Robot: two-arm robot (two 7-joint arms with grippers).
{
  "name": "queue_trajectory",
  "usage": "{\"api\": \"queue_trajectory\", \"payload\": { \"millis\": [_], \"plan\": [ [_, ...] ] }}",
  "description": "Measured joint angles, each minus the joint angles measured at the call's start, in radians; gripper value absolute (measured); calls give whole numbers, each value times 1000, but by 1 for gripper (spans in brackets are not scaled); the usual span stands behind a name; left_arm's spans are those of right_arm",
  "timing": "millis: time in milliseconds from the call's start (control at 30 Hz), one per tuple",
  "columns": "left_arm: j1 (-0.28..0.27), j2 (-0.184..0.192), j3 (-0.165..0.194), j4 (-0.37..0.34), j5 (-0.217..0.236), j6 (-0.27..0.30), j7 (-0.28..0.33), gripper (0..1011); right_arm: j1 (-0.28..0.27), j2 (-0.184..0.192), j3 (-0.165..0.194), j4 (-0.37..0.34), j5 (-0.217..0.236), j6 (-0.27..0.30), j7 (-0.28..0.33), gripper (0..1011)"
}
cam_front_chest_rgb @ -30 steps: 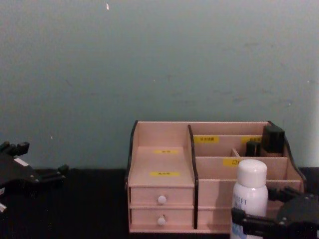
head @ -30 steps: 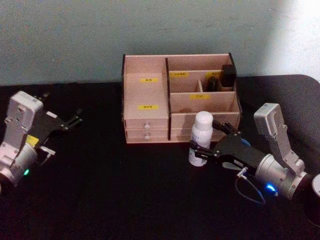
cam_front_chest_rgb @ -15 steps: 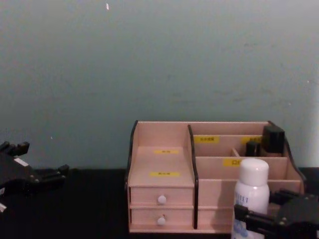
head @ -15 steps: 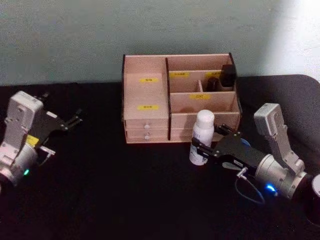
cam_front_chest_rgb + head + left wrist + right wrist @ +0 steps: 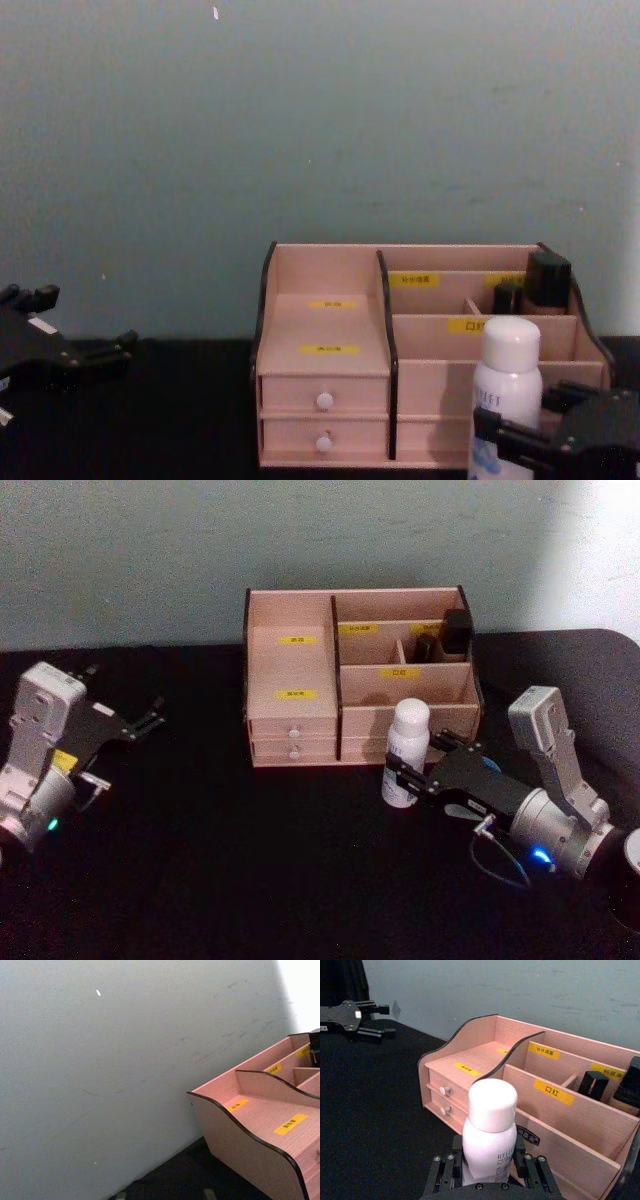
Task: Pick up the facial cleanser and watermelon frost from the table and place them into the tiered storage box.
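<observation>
R gripper (image 5: 416,762) on facial cleanser (image 5: 408,742) by storage box (image 5: 292,670); L gripper (image 5: 148,720) idle

White facial cleanser (image 5: 408,752) with blue print; pinkish tiered storage box (image 5: 290,670), yellow labels (image 5: 296,694).

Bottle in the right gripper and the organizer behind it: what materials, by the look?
The facial cleanser, held in the right gripper: probably plastic, smooth white, slight sheen, moulded rounded cap, blue print. The tiered storage box: looks like thin plywood or fibreboard, matte pale faces, dark cut edges that hint at laser cutting. White drawer knobs: cannot tell.
</observation>
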Motion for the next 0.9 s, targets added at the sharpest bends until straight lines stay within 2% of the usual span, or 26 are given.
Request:
{"api": "queue_trajectory", "payload": {
  "millis": [300,400,500,667,900],
  "plan": [
    [0,0,0,0,0,0,0,1001,-13,3,20,-19,8,-4,31,586],
    [0,0,0,0,0,0,0,1001,-18,8,30,-33,25,4,48,586],
    [0,0,0,0,0,0,0,1001,-26,19,50,-63,61,22,70,586],
    [0,0,0,0,0,0,0,1001,-28,27,72,-100,101,31,79,588],
    [0,0,0,0,0,0,0,1001,7,10,90,-116,135,27,65,588]
  ]
}}
